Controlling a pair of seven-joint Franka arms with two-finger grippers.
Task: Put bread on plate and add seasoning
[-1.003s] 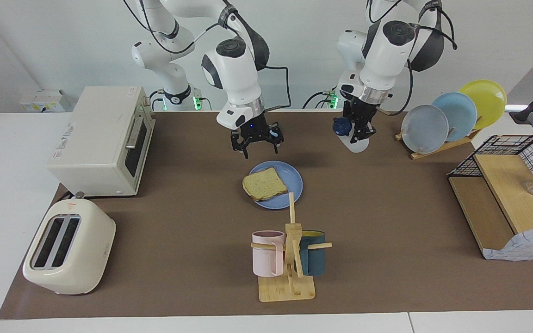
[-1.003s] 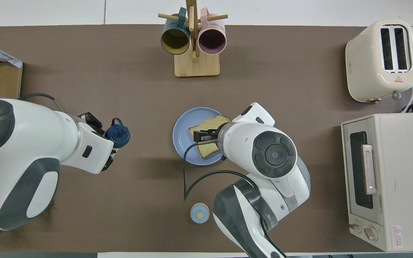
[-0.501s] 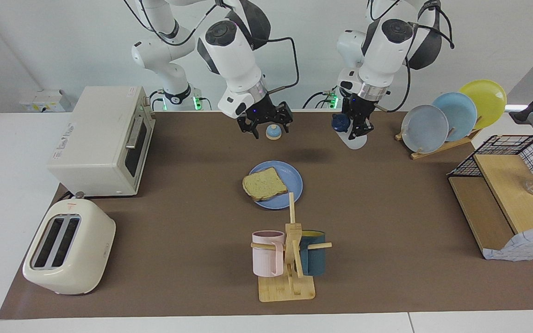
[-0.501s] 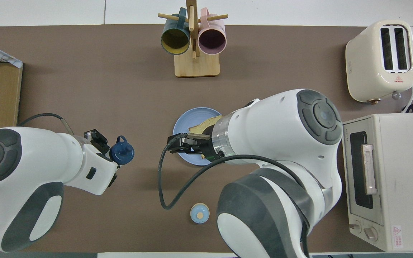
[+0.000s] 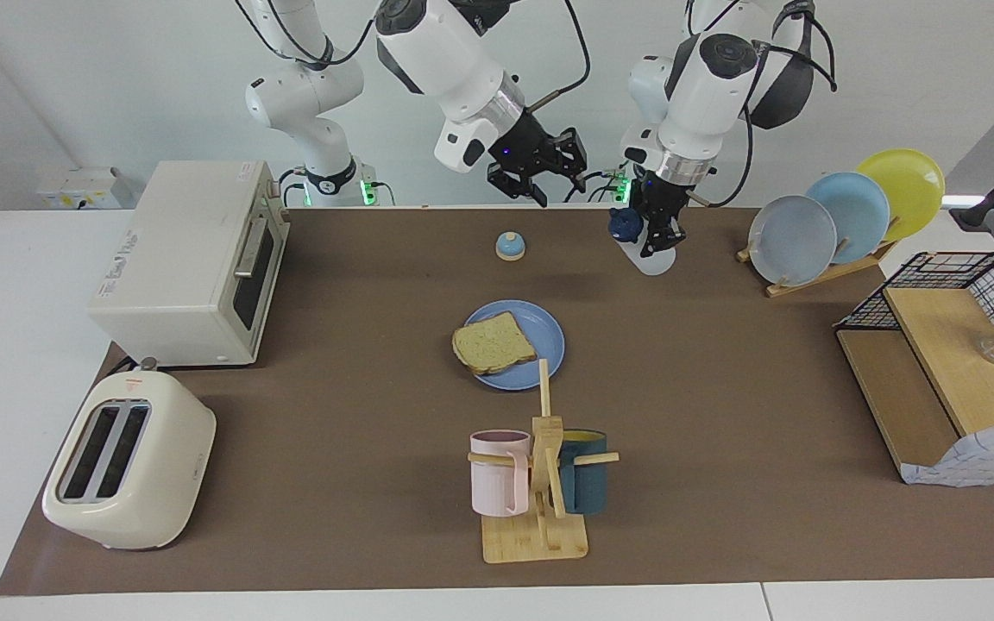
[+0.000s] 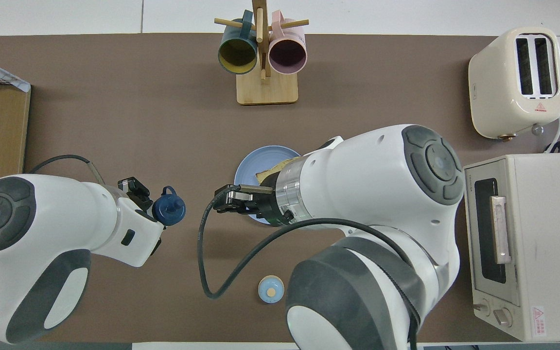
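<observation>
Facing view: the toast slice (image 5: pixel 493 342) lies on the round blue plate (image 5: pixel 549 336); seasoning is the step in hand. The left gripper (image 5: pixel 657 235), pinching the white navy-capped bottle (image 5: pixel 640 244), should carry it toward 7 o'clock, over the toast, then tip it spout down. The right gripper (image 5: pixel 540 164) is raised and empty; it is partly open, and whether it is moving cannot be told. Overhead view: the bottle's cap (image 6: pixel 168 209) sits at the plate's 9 o'clock, well apart.

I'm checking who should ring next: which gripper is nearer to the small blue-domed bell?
Right. The right gripper is raised above the blue plate's edge, some way from the bell. The left gripper, holding the seasoning, is farther off toward the left arm's end.
</observation>
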